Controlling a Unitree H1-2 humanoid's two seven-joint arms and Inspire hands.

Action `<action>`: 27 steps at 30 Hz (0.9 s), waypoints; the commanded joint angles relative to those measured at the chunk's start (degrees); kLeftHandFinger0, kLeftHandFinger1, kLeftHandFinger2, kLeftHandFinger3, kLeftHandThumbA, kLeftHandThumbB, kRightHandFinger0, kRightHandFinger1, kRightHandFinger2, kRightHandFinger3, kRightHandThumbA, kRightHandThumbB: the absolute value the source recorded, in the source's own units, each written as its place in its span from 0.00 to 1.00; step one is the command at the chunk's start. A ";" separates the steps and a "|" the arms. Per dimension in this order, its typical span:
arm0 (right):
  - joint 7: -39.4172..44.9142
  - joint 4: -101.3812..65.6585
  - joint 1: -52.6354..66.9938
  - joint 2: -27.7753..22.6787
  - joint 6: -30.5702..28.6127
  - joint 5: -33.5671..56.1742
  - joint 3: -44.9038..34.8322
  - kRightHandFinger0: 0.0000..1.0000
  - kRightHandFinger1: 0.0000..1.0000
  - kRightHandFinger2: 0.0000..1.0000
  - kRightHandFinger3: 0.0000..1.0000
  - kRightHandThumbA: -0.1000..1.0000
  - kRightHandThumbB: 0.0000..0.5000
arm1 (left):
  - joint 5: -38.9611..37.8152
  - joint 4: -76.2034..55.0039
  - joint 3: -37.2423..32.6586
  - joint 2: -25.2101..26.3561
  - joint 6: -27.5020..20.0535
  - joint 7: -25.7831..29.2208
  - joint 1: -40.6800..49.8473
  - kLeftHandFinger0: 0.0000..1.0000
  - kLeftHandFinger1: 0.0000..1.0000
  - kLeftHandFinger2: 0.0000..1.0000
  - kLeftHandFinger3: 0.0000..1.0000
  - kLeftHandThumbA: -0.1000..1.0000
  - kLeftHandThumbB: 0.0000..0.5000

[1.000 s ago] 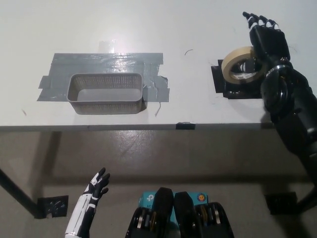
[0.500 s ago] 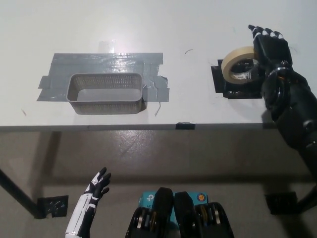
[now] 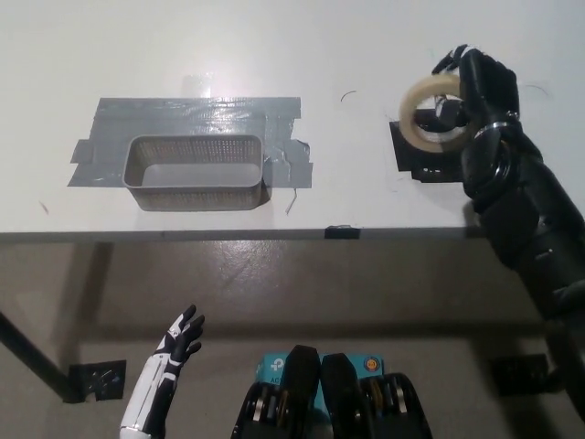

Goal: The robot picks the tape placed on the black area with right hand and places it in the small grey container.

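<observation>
I am gripping the cream-coloured ring of tape [image 3: 433, 112] in my black right hand [image 3: 477, 91], my fingers curling over its far rim and through its hole, so the roll is tilting up on edge rather than lying flat. It is sitting over the black square patch [image 3: 422, 161] at the right side of the white tabletop [image 3: 302, 46]; whether its lower edge is touching that patch or clearing it, I cannot tell. My black forearm is running from the hand toward the near right, crossing the table's near edge. Well apart to the left, the small grey mesh container [image 3: 196, 171] is standing upright on a broad patch of silver-grey tape [image 3: 196, 114] stuck to the tabletop, its rectangular opening facing up and its inside showing nothing but a bare floor. My white left hand [image 3: 179, 340] is hanging low at the near left, below the table's edge and over the floor, holding nothing, its fingers spread and pointing toward the table.
</observation>
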 commanded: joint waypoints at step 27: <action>-12.15 -13.83 -8.51 5.24 -12.42 2.76 4.66 0.00 0.23 0.68 0.74 0.00 0.29 | -1.16 -1.55 0.49 1.51 -0.99 -0.81 -0.38 1.00 1.00 1.00 1.00 1.00 0.18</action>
